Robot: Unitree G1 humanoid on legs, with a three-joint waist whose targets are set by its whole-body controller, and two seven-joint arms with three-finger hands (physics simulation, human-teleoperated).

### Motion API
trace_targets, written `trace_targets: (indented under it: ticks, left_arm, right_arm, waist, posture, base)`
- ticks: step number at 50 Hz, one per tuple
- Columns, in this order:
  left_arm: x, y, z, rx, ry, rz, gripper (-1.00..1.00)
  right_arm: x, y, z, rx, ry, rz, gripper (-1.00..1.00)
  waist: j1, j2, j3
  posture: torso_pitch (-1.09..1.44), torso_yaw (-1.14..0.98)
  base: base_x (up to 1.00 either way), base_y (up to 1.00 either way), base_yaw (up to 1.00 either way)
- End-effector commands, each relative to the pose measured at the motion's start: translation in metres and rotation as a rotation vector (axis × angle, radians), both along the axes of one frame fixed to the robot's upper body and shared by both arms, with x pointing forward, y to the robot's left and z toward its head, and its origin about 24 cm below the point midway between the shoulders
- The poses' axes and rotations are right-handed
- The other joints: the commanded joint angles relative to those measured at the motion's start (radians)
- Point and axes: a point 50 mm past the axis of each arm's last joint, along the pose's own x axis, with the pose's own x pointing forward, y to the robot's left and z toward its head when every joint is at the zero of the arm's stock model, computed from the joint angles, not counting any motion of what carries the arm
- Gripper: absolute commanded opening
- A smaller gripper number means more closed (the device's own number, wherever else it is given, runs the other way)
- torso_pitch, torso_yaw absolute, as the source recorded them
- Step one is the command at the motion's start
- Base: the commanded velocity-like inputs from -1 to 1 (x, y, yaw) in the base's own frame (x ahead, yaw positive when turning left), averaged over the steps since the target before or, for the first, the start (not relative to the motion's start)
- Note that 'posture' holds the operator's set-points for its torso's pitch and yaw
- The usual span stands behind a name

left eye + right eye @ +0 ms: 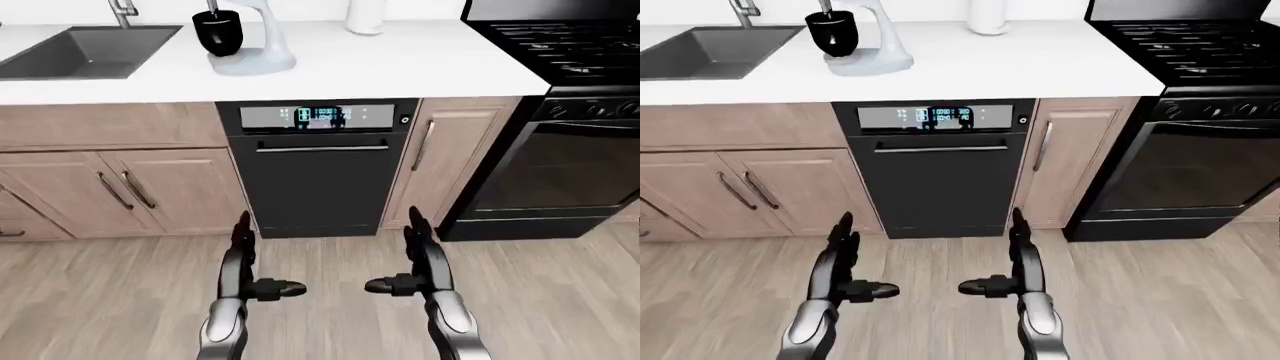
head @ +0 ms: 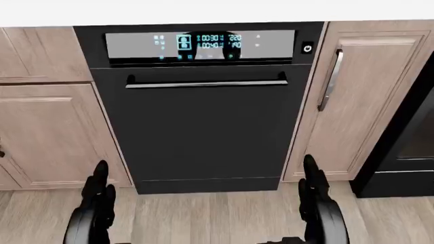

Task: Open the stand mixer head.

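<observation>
The stand mixer (image 1: 255,45) is pale grey with a black bowl (image 1: 217,31). It stands on the white counter (image 1: 400,60) at the top of the left-eye view, its head cut off by the frame edge. It also shows in the right-eye view (image 1: 865,45). My left hand (image 1: 248,262) and right hand (image 1: 412,259) hang low over the wood floor with fingers spread, both open and empty, far below the mixer.
A black dishwasher (image 1: 320,169) with a lit panel sits under the counter. A sink (image 1: 85,51) is at the upper left, a black stove (image 1: 565,45) at the right. Wood cabinets (image 1: 120,187) flank the dishwasher. A white cylinder (image 1: 365,16) stands on the counter.
</observation>
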Motion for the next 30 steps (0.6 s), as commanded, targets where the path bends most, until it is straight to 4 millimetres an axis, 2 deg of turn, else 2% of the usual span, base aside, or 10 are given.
trace_targets:
  ticks: [1, 3, 4, 5, 7, 8, 15, 18, 24, 30]
  left_arm:
    - [0.01, -0.001, 0.031, -0.011, -0.156, -0.007, 1.0]
    - [0.011, 0.0, 0.03, -0.011, -0.155, -0.005, 1.0]
    - [0.011, 0.0, 0.03, -0.011, -0.154, -0.003, 1.0]
    - [0.011, -0.001, 0.03, -0.013, -0.155, -0.005, 1.0]
    - [0.011, -0.001, 0.029, -0.013, -0.153, -0.006, 1.0]
    - [0.011, -0.001, 0.029, -0.012, -0.153, -0.007, 1.0]
    - [0.012, -0.002, 0.03, -0.013, -0.157, -0.006, 1.0]
    - [0.012, -0.002, 0.033, -0.003, -0.192, -0.003, 1.0]
    - [0.004, 0.004, 0.086, -0.152, -0.513, 0.063, 1.0]
    - [-0.009, 0.004, 0.13, -0.197, -0.663, 0.047, 1.0]
  right_arm:
    - [0.01, 0.002, 0.032, 0.012, -0.155, 0.02, 1.0]
    - [0.01, 0.003, 0.033, 0.022, -0.155, 0.023, 1.0]
    - [0.01, 0.002, 0.032, 0.022, -0.155, 0.021, 1.0]
    - [0.01, 0.002, 0.032, 0.024, -0.152, 0.021, 1.0]
    - [0.01, 0.003, 0.033, 0.034, -0.154, 0.025, 1.0]
    - [0.01, 0.004, 0.034, 0.037, -0.155, 0.029, 1.0]
    - [0.009, 0.002, 0.035, 0.045, -0.172, 0.028, 1.0]
    - [0.007, 0.003, 0.051, 0.061, -0.317, 0.022, 1.0]
    - [-0.005, 0.003, 0.094, 0.105, -0.599, 0.049, 1.0]
    - [-0.015, 0.012, 0.134, 0.089, -0.723, 0.107, 1.0]
  waist:
    - [-0.002, -0.008, -0.001]
    - [0.008, -0.001, -0.062]
    - [0.008, -0.001, -0.052]
    - [0.007, -0.006, -0.017]
    - [0.007, -0.007, -0.07]
    - [0.007, -0.007, -0.075]
    - [0.008, -0.004, -0.081]
    - [0.008, -0.004, -0.085]
    - [0.005, -0.003, -0.095]
    - [0.004, -0.003, -0.094]
  posture:
    - [0.0, 0.0]
    - [0.0, 0.0]
    - [0.0, 0.0]
    - [0.0, 0.0]
    - [0.0, 0.0]
    - [0.0, 0.0]
    - [0.0, 0.0]
    - [0.0, 0.0]
    - [0.0, 0.0]
    - [0.0, 0.0]
  base:
    - [0.0, 0.0, 0.0]
    - [0.0, 0.0, 0.0]
    - [0.0, 0.0, 0.0]
    - [0.0, 0.0, 0.0]
    - [0.0, 0.0, 0.0]
    - [0.0, 0.0, 0.0]
    - [0.0, 0.0, 0.0]
    - [0.0, 0.0, 0.0]
    - [0.0, 0.0, 0.0]
    - [0.0, 0.0, 0.0]
